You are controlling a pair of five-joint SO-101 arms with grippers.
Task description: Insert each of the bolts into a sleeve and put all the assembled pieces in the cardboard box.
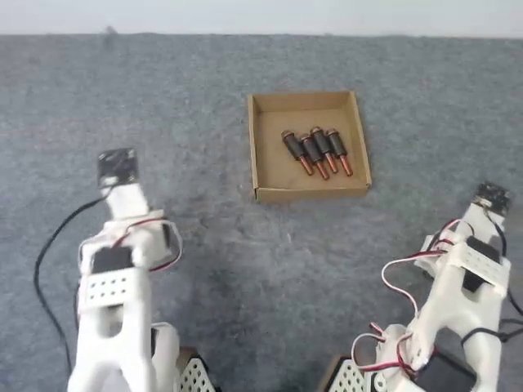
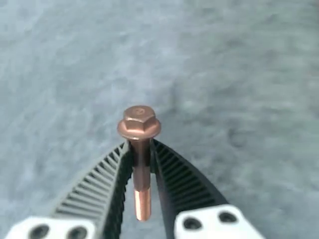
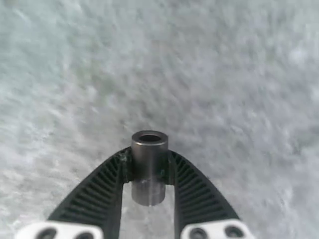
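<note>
Copper bolt [image 2: 140, 124]: held by its shank in the left gripper [image 2: 141, 148]. Dark sleeve [image 3: 149, 144]: pinched in the right gripper [image 3: 148, 158]. Four assembled pieces [image 1: 317, 153]: in cardboard box [image 1: 309, 193]. Step: insertion (seemingly the last pair); next needs shank aligned to bore.

Bright, even light; soft, faint shadows

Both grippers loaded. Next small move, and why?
Probably bring the left gripper toward the right gripper and line the tip of the bolt up with the bore of the sleeve. The left is shut on a bare bolt, the right on an empty sleeve, and they are well apart. Four assembled pieces lie in the cardboard box.
</note>
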